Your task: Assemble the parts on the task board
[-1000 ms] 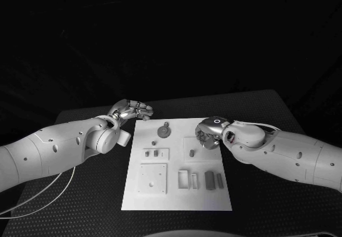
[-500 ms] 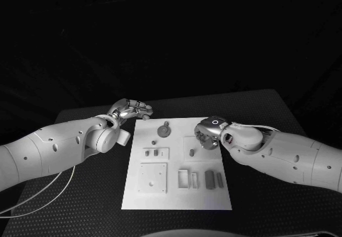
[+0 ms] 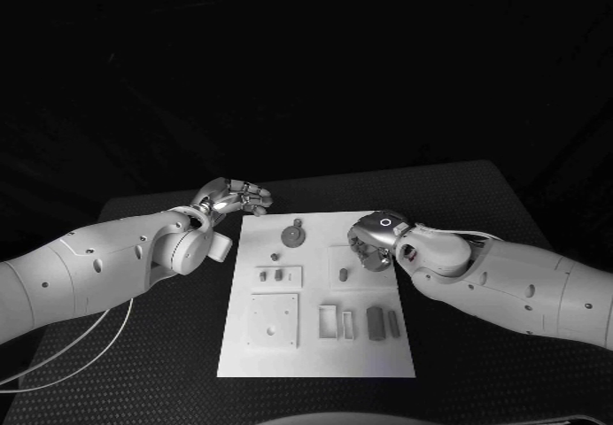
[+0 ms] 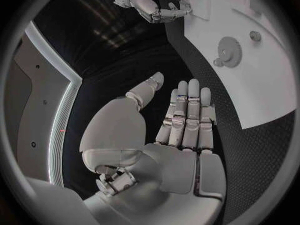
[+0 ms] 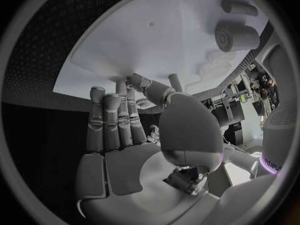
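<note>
- The board (image 3: 317,297), with grey parts (image 3: 375,322) on it, was seen whole from the head.
- The left hand (image 4: 181,130) was shown flat, fingers together, empty, beside the board.
- The right hand (image 3: 375,241) was held over the board's far right; its grip could not be told.

Empty right hand (image 5: 134,150) over task board (image 5: 144,40)

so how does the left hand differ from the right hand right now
The left hand hangs over the black table, just off the task board's far left corner; the right hand hangs over the board itself, near its right edge. In its wrist view the left hand has fingers straight and side by side; the right hand's fingers bend toward the board. Both hold nothing.
</note>
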`<control>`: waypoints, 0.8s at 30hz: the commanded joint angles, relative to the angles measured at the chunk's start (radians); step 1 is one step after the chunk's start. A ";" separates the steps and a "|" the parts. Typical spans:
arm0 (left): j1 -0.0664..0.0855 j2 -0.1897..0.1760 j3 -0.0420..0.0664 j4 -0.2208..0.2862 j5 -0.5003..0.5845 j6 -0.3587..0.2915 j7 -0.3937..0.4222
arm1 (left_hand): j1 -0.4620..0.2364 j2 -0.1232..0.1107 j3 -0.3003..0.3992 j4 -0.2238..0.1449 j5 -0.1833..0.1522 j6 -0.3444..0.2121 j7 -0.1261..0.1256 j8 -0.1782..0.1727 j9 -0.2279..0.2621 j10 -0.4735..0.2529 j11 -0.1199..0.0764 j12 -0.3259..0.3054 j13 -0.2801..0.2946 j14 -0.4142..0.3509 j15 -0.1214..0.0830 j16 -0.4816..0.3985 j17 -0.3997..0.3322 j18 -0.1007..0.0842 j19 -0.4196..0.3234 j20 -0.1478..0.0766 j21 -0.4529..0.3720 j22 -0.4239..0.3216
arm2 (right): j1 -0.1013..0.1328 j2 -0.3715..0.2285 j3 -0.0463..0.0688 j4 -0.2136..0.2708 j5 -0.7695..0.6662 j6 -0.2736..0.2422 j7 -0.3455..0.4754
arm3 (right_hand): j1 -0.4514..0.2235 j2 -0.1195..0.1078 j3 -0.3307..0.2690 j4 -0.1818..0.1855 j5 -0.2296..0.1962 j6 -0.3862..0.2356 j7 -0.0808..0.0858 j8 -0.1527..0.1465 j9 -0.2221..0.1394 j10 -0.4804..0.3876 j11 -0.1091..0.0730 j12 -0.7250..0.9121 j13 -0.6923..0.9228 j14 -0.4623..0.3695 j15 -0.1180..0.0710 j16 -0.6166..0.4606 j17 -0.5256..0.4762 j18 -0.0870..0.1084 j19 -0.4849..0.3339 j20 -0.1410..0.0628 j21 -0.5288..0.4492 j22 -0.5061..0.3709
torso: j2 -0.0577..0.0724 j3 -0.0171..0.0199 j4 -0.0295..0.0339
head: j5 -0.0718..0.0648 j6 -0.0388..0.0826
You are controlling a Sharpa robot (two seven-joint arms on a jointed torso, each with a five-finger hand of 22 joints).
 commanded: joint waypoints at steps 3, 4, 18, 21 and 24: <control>0.002 0.000 0.001 -0.002 0.006 0.013 0.007 | 0.000 0.011 -0.006 -0.002 0.001 -0.008 0.001 -0.002 -0.001 -0.008 0.003 0.002 -0.001 0.001 0.008 -0.006 0.002 0.008 0.002 0.007 -0.007 0.002 | -0.010 -0.006 -0.006 0.009 0.005 0.010 0.009 | -0.002 -0.014 0.007 0.001 0.007 0.010 0.000 0.007 0.004 0.007 0.000 0.004 0.003 0.009 0.000 0.006 0.001 0.015 0.011 -0.001 0.005 0.019 | 0.000 -0.0001 0.0004 | 0.000 0.001; 0.002 0.000 0.001 -0.002 0.006 0.013 0.007 | 0.000 0.011 -0.006 -0.002 0.001 -0.008 0.001 -0.002 -0.001 -0.008 0.003 0.002 -0.001 0.002 0.008 -0.006 0.002 0.008 0.002 0.007 -0.007 0.002 | -0.010 -0.008 -0.006 0.011 0.005 0.008 0.009 | -0.002 -0.014 0.007 0.001 0.007 0.010 0.000 0.007 0.005 0.008 0.000 0.004 0.003 0.009 0.000 0.006 0.001 0.015 0.011 -0.001 0.006 0.019 | 0.000 -0.0003 0.0002 | 0.001 0.001; 0.002 -0.005 0.001 -0.002 0.007 0.013 0.007 | -0.001 0.011 -0.007 -0.001 0.001 -0.012 0.002 -0.004 -0.002 -0.008 0.003 0.002 -0.002 0.002 0.008 -0.009 0.004 0.009 0.002 0.007 -0.009 0.003 | -0.004 -0.030 0.012 0.037 0.016 -0.013 0.010 | -0.003 -0.016 0.010 0.003 0.003 0.013 -0.001 0.007 0.007 0.012 -0.002 0.003 0.005 0.013 -0.002 0.006 0.001 0.015 0.014 -0.004 0.008 0.018 | 0.000 0.0001 -0.0012 | 0.002 0.005; 0.002 -0.005 0.001 -0.002 0.007 0.015 0.006 | -0.001 0.011 -0.007 -0.001 0.001 -0.012 0.002 -0.004 -0.002 -0.008 0.003 0.002 -0.002 0.002 0.008 -0.009 0.005 0.009 0.002 0.007 -0.009 0.003 | -0.002 -0.034 0.019 0.042 0.028 -0.011 0.017 | -0.003 -0.016 0.010 0.003 0.003 0.014 -0.001 0.007 0.007 0.012 -0.002 0.003 0.005 0.013 -0.002 0.006 0.001 0.015 0.014 -0.004 0.008 0.018 | 0.000 -0.0003 -0.0006 | 0.001 0.006; 0.002 -0.005 0.001 -0.002 0.007 0.017 0.005 | -0.002 0.011 -0.007 -0.001 0.001 -0.015 0.004 -0.005 -0.003 -0.009 0.004 0.002 -0.002 0.002 0.008 -0.011 0.006 0.009 0.002 0.008 -0.010 0.003 | 0.000 -0.037 0.026 0.046 0.050 -0.004 0.024 | -0.004 -0.017 0.011 0.004 0.002 0.015 -0.002 0.007 0.008 0.013 -0.003 0.003 0.006 0.015 -0.002 0.006 0.001 0.015 0.015 -0.004 0.009 0.018 | 0.000 -0.0006 0.0001 | 0.001 0.005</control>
